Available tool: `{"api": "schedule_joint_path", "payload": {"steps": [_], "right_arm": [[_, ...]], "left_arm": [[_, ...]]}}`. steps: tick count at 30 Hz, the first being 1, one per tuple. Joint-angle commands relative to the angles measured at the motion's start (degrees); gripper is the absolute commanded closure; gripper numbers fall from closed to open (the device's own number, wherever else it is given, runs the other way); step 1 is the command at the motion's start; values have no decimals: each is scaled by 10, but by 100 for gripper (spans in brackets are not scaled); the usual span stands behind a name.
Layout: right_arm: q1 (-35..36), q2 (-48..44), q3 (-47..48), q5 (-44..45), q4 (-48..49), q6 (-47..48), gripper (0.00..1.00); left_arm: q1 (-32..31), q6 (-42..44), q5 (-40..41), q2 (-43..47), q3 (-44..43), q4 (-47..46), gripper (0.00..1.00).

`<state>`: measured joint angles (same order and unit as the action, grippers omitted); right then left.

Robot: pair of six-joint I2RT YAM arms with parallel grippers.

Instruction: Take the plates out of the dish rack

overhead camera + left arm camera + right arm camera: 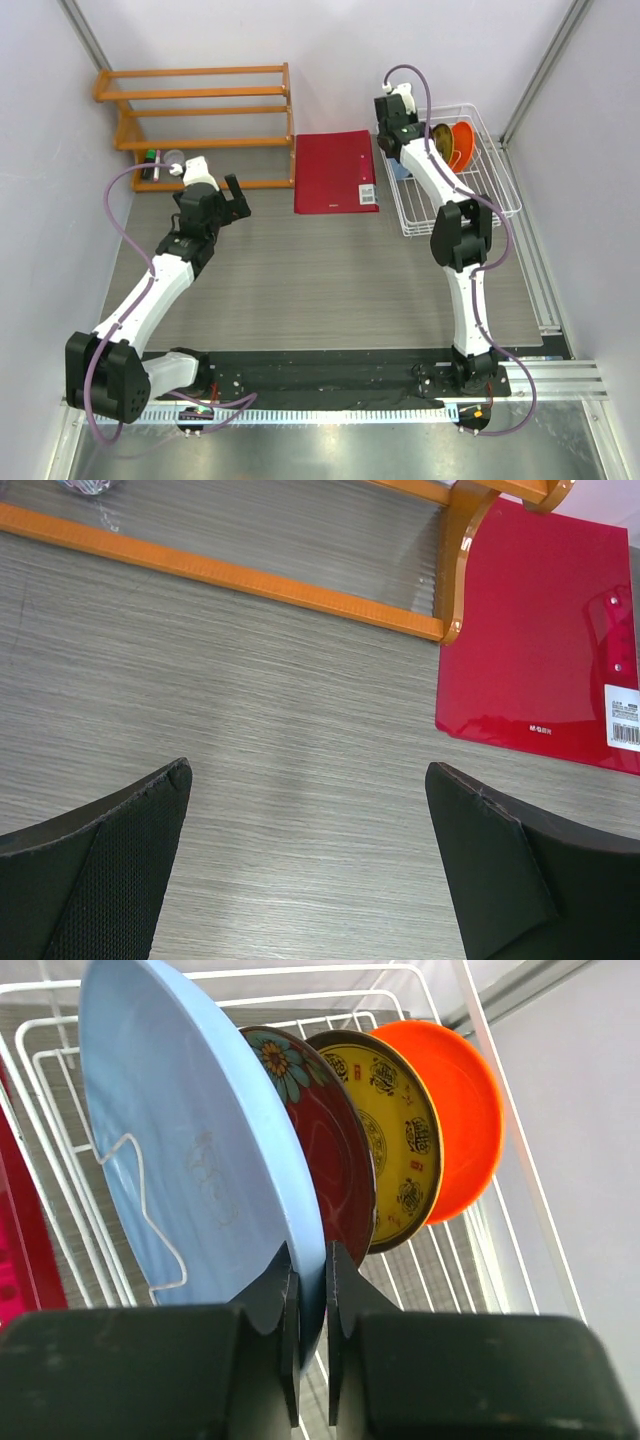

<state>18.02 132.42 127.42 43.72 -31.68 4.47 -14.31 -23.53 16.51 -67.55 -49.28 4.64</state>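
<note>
Right gripper (312, 1262) clamped on the rim of the light blue plate (190, 1130); left gripper (308, 770) wide open

Lab cell: aluminium frame (540, 70), blank walls (40, 150).

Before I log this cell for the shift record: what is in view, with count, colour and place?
light blue plate: one, light blue, upright, first in the rack's row
red floral plate: one, red, upright behind it
yellow plate: one, yellow, dark rim, third
orange plate: one, orange, last
dish rack: one, white wire, far right
wooden shelf: one, orange, far left
folder: one, red, flat between shelf and rack
small items: by the shelf's left end, too small to identify
table: one, grey
left arm: white and black, jaws open over the table
right arm: jaws shut on the light blue plate's rim
</note>
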Motion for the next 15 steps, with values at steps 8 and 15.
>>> {"api": "schedule_joint_path", "payload": {"steps": [8,15], "right_arm": [[76,-48,24,142,113,111,99],[104,-95,-57,252,276,220,99]], "left_arm": [[-3,1,8,-15,-12,13,1],[-3,3,4,-22,-20,27,1]]}}
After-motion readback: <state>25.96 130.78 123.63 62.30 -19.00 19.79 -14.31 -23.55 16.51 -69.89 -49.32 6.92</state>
